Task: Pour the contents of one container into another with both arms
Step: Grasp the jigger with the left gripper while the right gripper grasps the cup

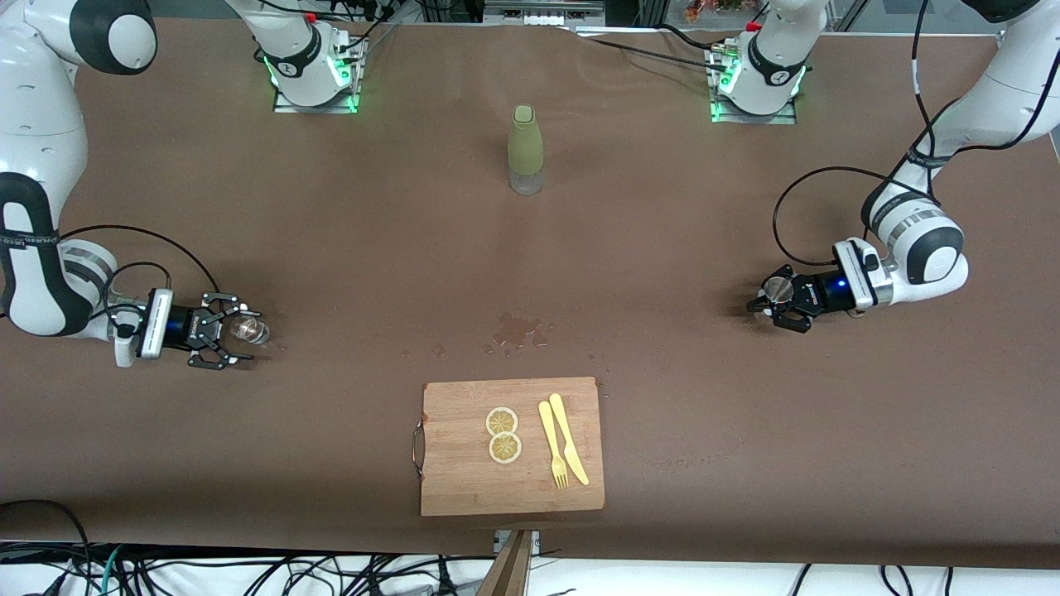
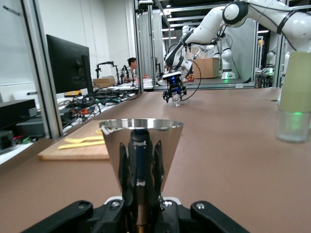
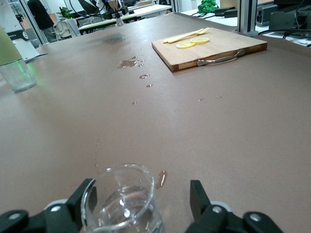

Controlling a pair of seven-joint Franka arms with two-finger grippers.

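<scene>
At the left arm's end of the table, front view: left gripper (image 1: 766, 305) clamped on steel jigger (image 1: 777, 288), upright. Right arm's end: right gripper (image 1: 233, 335), fingers apart w/ shot glass (image 1: 248, 330) between them.

Left wrist view: jigger (image 2: 141, 145) axis vertical, mouth up, cone flaring upward.

Right wrist view: glass (image 3: 124, 204) upright on table, rim up, touching one finger (image 3: 82, 196), gap to the other.

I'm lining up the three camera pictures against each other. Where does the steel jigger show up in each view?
Front view: the steel jigger sits in the left gripper, toward the left arm's end of the table.
Left wrist view: it fills the lower middle, clamped upright.
Right wrist view: only a tiny glint far off near the top edge.
Shared landmark: the cutting board.
</scene>
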